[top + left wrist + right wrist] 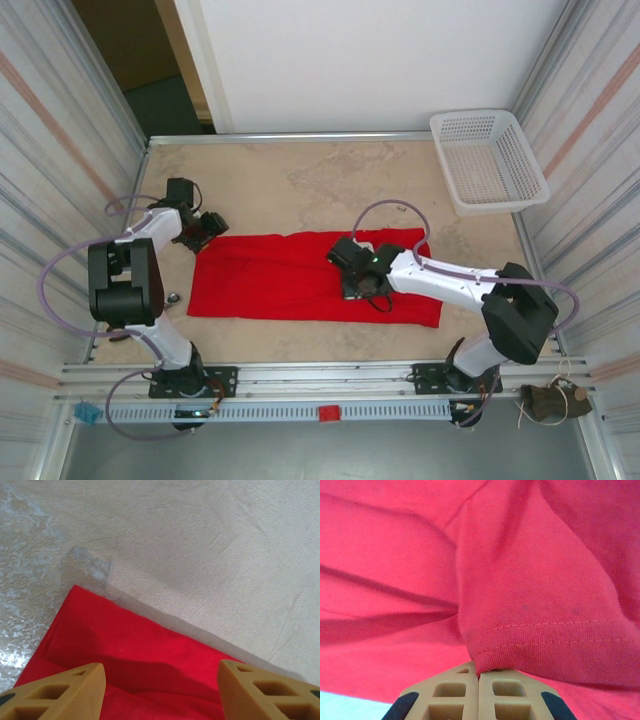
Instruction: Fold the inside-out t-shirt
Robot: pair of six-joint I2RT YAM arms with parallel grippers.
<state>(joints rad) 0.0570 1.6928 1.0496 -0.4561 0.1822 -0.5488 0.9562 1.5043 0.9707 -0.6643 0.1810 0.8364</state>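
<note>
The inside-out t-shirt [270, 282] lies flat on the table as a long red strip, plain red side up. My left gripper [205, 232] hovers open at the strip's far left corner. In the left wrist view its fingers [65, 690] straddle the red cloth [140, 645] near that corner, with nothing between them. My right gripper [358, 285] is down on the shirt's middle. In the right wrist view it [479, 672] is shut on a stitched hem [545, 640] of the shirt, and the cloth bunches up above the fingertips.
A white mesh basket [488, 160] stands at the far right corner of the beige table [300, 185]. Striped walls close in on both sides. A shiny patch [92, 567] marks the table just beyond the shirt's corner.
</note>
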